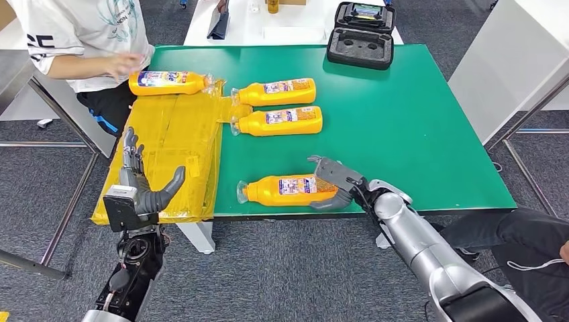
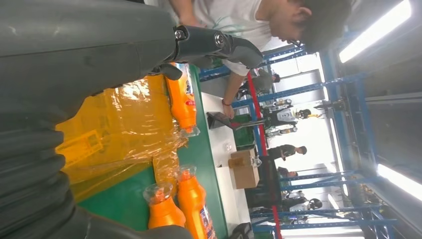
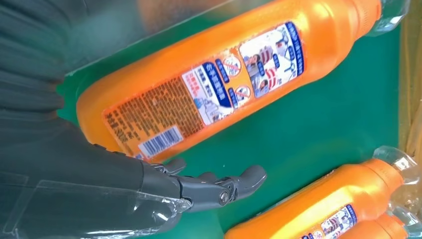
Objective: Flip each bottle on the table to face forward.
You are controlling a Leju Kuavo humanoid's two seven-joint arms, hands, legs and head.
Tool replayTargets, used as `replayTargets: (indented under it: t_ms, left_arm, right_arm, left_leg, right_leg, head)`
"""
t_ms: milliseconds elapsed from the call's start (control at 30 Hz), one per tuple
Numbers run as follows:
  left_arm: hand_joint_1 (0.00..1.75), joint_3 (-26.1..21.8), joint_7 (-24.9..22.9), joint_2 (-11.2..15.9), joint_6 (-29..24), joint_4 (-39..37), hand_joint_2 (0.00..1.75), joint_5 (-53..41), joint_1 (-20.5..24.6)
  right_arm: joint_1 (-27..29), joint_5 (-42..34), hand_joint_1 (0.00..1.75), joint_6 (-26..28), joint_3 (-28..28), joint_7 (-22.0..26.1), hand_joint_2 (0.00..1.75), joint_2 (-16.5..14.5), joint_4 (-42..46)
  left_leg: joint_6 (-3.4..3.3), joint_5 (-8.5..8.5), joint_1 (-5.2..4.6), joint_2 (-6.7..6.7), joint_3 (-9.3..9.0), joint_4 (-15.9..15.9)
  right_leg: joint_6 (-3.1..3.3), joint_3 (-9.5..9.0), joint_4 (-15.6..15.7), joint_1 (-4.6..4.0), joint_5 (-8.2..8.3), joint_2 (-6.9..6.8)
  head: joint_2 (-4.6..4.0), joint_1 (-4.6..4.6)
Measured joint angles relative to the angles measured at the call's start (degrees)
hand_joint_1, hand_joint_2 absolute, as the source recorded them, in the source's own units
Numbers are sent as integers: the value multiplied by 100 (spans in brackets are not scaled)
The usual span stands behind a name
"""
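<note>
From the head view, you have four orange bottles lying on their sides on the green counter (image 1: 416, 121). Take the yellow plastic sheet (image 1: 171, 154) on the counter's left part as your landmark. The nearest bottle (image 1: 288, 190) lies just right of the sheet's front corner, at the counter's near edge, with its barcode label up. Your right hand (image 1: 333, 184) is at that bottle's base end, fingers open over it; I judge that it is not holding the bottle yet. Two more bottles sit right of the sheet's far end: the middle bottle (image 1: 278, 121) and the far bottle (image 1: 275, 92), both showing small-print labels. A fourth bottle (image 1: 169, 82) rests on the sheet's far edge with a blue front label up, under a person's hand (image 1: 127, 65). Your left hand (image 1: 144, 184) hangs over the sheet's near edge, fingers spread, holding nothing.

In the left wrist view, the left hand's fingers (image 2: 214, 42) are apart above the crinkled sheet (image 2: 124, 124), with nothing between them.

In the right wrist view, the nearest bottle (image 3: 224, 84) shows its back label and barcode, with the fingers (image 3: 219, 186) open beside its base, so it is not yet turned.

By my reading, one bottle faces forward and three remain, starting with the one at your right hand.
</note>
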State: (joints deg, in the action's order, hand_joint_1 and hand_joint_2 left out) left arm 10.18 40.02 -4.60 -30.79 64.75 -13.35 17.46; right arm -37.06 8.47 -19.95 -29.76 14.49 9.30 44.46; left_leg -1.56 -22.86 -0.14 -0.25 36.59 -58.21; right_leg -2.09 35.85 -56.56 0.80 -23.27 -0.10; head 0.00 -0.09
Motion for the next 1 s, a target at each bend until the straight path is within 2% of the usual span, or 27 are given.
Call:
replayTargets:
  t_ms: [433, 1000]
  left_arm:
    - [0, 1, 2, 55, -80, -173, 175, 117, 15]
    - [0, 10, 2, 54, -79, -333, 175, 161, 33]
  right_arm:
    - [-579, 70, 0, -277, -242, 21, 175, -26, -479]
    - [-751, 336, 0, -466, -740, 13, 175, -242, -1086]
  left_leg:
    - [0, 1, 1, 0, 0, 0]
    - [0, 1, 1, 0, -2, 0]
  right_leg:
    - [0, 0, 0, -1, 0, 0]
    - [0, 0, 0, -1, 0, 0]
  head:
    - [0, 0]
    - [0, -1]
